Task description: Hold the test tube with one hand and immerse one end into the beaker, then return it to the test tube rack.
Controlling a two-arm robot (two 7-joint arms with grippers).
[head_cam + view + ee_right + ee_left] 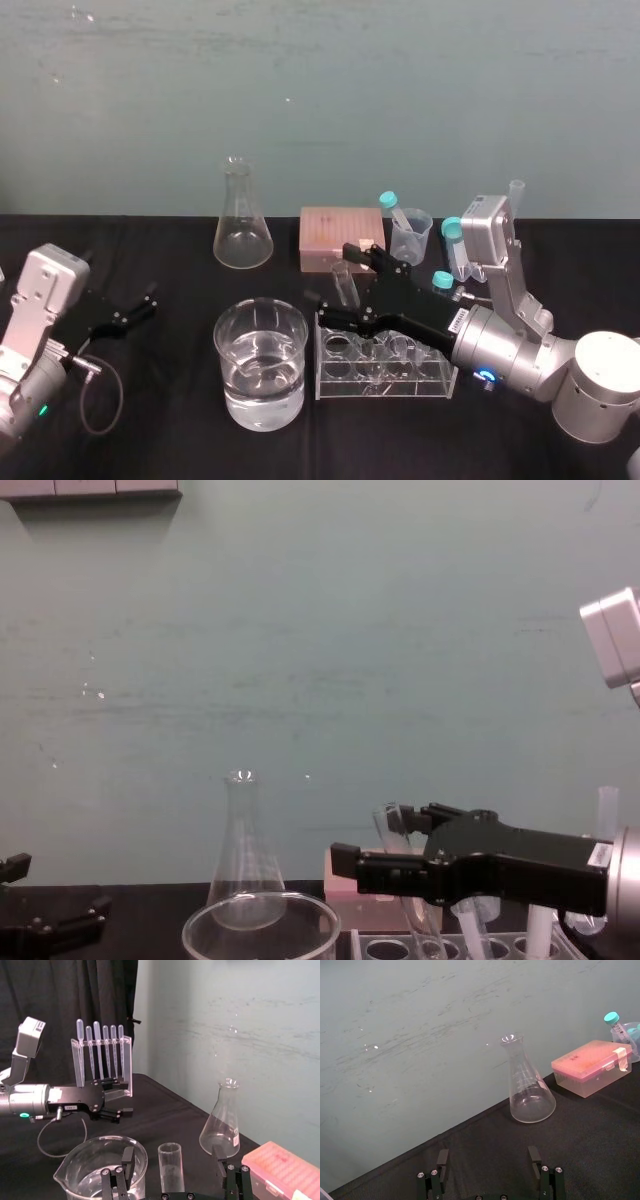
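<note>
Item one, black-draped bench (160, 400). Item two, beaker (228, 380), part-filled with clear liquid, near the bench's front edge at mid-width. Item three, test tube rack (385, 385), just right of the beaker, close to the front edge. Item four, my right pincer (330, 273), over the rack's left end, fingers spread wide to either side of the tube, gripping nothing. Item five, my left pincer (148, 300), idle by the bench's left edge, fingers parted and empty. Item six, pink box (341, 236) and conical flask (241, 225), at the back edge. Item seven, test tube (343, 284), leaning slightly in the rack's left end, between my right fingers with a gap on each side.
</note>
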